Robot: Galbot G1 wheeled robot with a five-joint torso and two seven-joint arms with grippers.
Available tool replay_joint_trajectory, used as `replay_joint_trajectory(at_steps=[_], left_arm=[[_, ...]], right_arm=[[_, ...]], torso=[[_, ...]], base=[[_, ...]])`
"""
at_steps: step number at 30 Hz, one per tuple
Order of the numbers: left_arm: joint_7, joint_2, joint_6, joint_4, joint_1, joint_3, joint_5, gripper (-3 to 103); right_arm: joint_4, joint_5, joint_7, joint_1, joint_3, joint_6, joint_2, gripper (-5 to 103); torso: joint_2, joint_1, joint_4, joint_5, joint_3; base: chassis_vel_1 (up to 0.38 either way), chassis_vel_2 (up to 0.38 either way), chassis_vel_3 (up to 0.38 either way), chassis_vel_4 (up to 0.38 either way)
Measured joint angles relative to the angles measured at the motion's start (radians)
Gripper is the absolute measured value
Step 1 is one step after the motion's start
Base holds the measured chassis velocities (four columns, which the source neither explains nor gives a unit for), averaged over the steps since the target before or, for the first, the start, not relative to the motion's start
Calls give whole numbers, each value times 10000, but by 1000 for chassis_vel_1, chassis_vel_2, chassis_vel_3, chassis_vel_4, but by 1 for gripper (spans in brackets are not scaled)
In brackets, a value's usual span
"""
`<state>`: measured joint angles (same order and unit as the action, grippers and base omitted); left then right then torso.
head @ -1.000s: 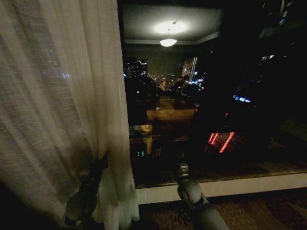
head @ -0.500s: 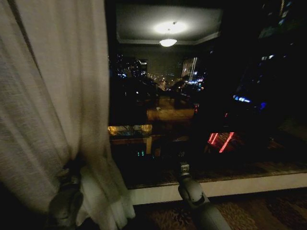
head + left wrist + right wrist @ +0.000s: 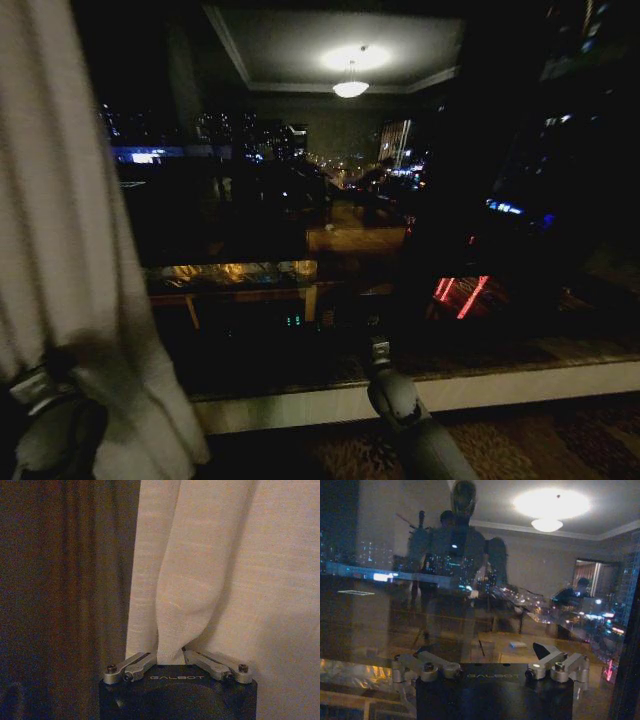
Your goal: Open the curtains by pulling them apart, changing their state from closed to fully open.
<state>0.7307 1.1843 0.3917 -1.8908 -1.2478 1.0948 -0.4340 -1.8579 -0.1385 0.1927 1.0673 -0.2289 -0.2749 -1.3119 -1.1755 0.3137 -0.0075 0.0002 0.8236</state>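
Left gripper [image 3: 172, 656]: clamped on a gathered fold of the sheer curtain, its two metal links angled inward so the cloth bunches to a narrow neck between them; in the head view the gripper [image 3: 45, 390] sits at the lower left of the window, pressed into the fabric.

Right gripper [image 3: 492, 665]: fingers spread wide, holding nothing, facing the window glass; in the head view the right arm [image 3: 400, 405] rises from the floor side toward the window sill, near the middle of the window.

Curtains [image 3: 70, 250]: off-white, pleated, drawn into a bundle at the window's left edge, hanging to below the sill; in the left wrist view the fabric [image 3: 200, 570] falls in soft vertical folds, pinched where the gripper takes it.

Drape [image 3: 65, 580]: darker, golden-brown, hanging just beside the sheer panel, on the side away from the window's centre.

Window [image 3: 350, 200]: wide dark glass uncovered from the curtain bundle across to the right, showing city lights outside and a reflected ceiling lamp [image 3: 350, 88].

Window sill [image 3: 480, 385]: pale ledge running under the glass, above a patterned carpet [image 3: 540, 440].
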Motion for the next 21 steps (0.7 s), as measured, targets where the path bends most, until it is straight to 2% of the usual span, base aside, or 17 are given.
replay_joint_trajectory(at_steps=[1,5,12,15,18,20,21], left_arm=[[0,0,0,0,0,0,0,0],[121,-593,-50,1367,690,588,-47,0],[157,-1035,-114,2265,1073,901,-45,0],[393,-1268,-144,2736,1295,991,-23,0],[449,-1381,-121,2844,1330,946,-31,-3],[341,-1367,-53,2581,1219,786,-115,7],[205,-1303,13,2342,1128,701,-133,7]], right_arm=[[0,0,0,0,0,0,0,100],[-32,1,-7,45,-95,11,34,100],[66,2,-41,2,-130,29,-8,100],[169,14,-56,-59,-126,32,-89,100],[204,19,-60,-80,-115,34,-107,100],[246,32,-61,-102,-110,34,-121,100],[262,38,-63,-111,-103,34,-128,100]], torso=[[0,0,0,0,0],[0,0,-2,0,0],[0,0,-2,0,0],[1,1,-1,2,0],[0,1,0,2,0],[0,0,0,1,0],[0,0,-2,4,0]], base=[[0,0,0,0],[0,0,0,0],[0,0,0,0],[0,0,0,0],[0,0,0,0],[0,0,0,0],[0,0,0,0]])
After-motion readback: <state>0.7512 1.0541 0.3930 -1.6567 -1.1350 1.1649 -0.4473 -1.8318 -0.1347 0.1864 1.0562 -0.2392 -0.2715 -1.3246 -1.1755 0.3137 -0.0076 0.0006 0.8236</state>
